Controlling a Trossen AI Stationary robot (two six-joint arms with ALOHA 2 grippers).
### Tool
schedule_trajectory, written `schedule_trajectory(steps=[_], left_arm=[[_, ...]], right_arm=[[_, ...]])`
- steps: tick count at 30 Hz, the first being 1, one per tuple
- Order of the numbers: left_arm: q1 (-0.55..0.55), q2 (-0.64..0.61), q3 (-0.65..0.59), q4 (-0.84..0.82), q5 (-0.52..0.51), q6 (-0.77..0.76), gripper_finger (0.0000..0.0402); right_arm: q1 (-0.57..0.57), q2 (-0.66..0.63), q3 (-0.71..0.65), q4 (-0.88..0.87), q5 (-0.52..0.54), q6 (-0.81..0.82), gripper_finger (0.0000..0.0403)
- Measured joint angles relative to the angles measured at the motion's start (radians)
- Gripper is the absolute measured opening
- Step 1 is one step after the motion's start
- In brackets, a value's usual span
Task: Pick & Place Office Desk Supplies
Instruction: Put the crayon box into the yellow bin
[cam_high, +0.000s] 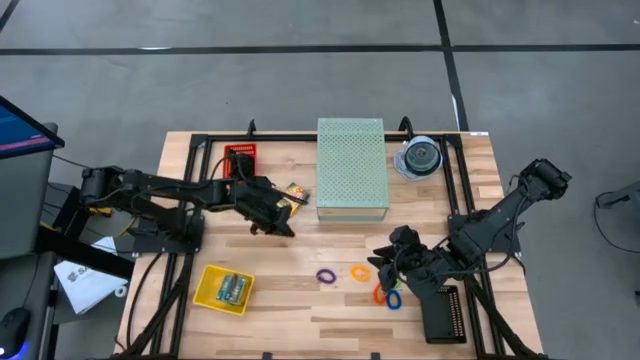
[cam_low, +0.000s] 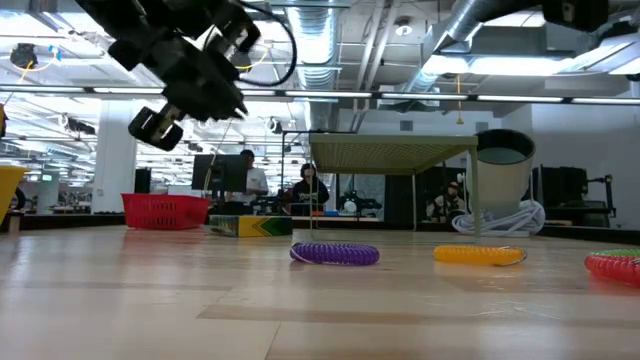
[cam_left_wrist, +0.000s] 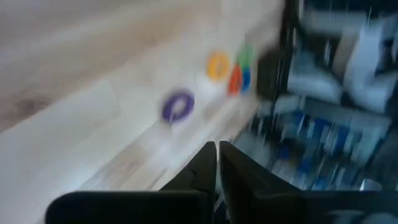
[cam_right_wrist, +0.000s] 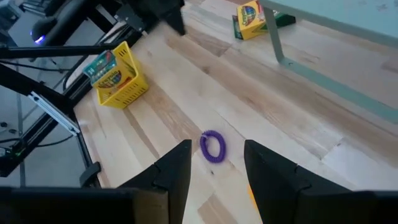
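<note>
**Loops lie between the two grippers**

The purple loop (cam_high: 326, 275) lies flat on the table (cam_high: 300, 310), with the orange loop (cam_high: 360, 271) just beside it, toward the right arm. The right gripper (cam_high: 382, 262) hangs near these loops, fingers spread, the purple loop ahead of the gap between them. The left gripper (cam_high: 283, 226) is above the table, well apart from the loops, fingers pressed together and holding nothing. A yellow basket (cam_high: 203, 287) holds a packet (cam_high: 232, 288).
</note>
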Motion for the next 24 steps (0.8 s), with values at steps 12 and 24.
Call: schedule_trajectory(steps=[12,24], left_arm=[[-0.25,-0.002,-0.003,-0.134,-0.79,-0.562,0.0112],[-0.227,0.13,-0.003,-0.229,-0.902,-0.793,0.0164]], right_arm=[[0.037,0.0,0.0,-0.004,0.029,0.056,0.0146],[0.02,0.0,0.0,0.018,0.07,0.063,0.0146]])
